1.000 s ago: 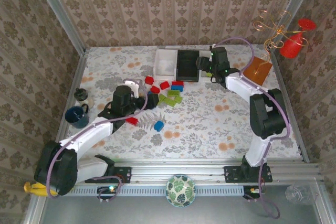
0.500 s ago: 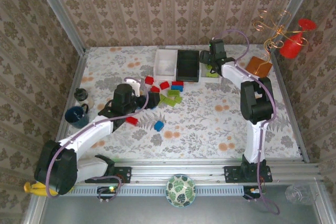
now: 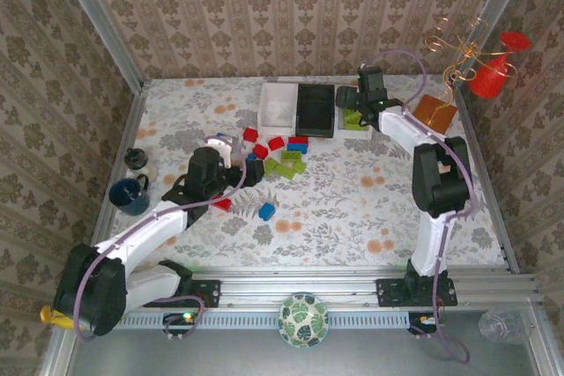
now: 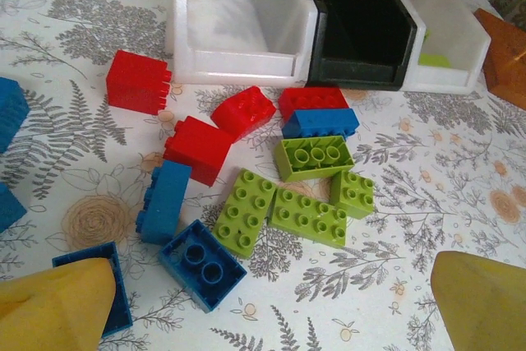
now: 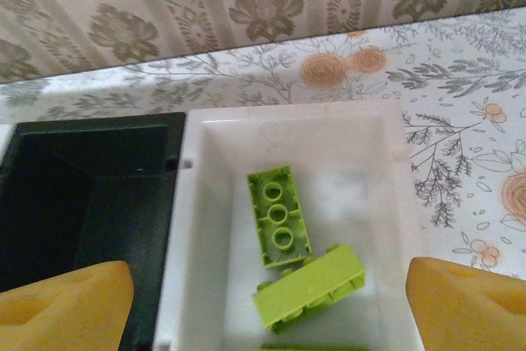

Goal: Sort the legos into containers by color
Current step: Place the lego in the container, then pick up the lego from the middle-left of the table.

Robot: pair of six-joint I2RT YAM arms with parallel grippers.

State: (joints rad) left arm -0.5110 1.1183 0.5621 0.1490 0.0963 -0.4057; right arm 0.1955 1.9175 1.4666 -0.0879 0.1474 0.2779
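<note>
Red, blue and lime green legos lie loose on the table in front of the containers: red (image 4: pixel 197 150), blue (image 4: pixel 202 263) and green (image 4: pixel 311 215). My left gripper (image 4: pixel 271 318) hangs open just short of this cluster, holding nothing; from above it (image 3: pixel 253 170) is left of the green legos (image 3: pixel 284 165). The containers stand in a row: a white tray (image 3: pixel 278 105), a black tray (image 3: pixel 315 109) and a white tray (image 3: pixel 354 122). My right gripper (image 5: pixel 267 306) is open above the right white tray (image 5: pixel 353 162), where green legos (image 5: pixel 279 215) lie.
A flat orange board (image 3: pixel 434 114) lies right of the trays, with a red cup (image 3: pixel 490 77) on a wire stand behind it. A dark mug (image 3: pixel 129 193) and a small jar (image 3: pixel 137 160) stand at the left edge. Single red (image 3: pixel 221 203) and blue (image 3: pixel 267 210) bricks lie nearer the front.
My right gripper has moved to above the right white tray and its jaws have opened wide. The left arm has shifted only slightly beside the loose legos.
</note>
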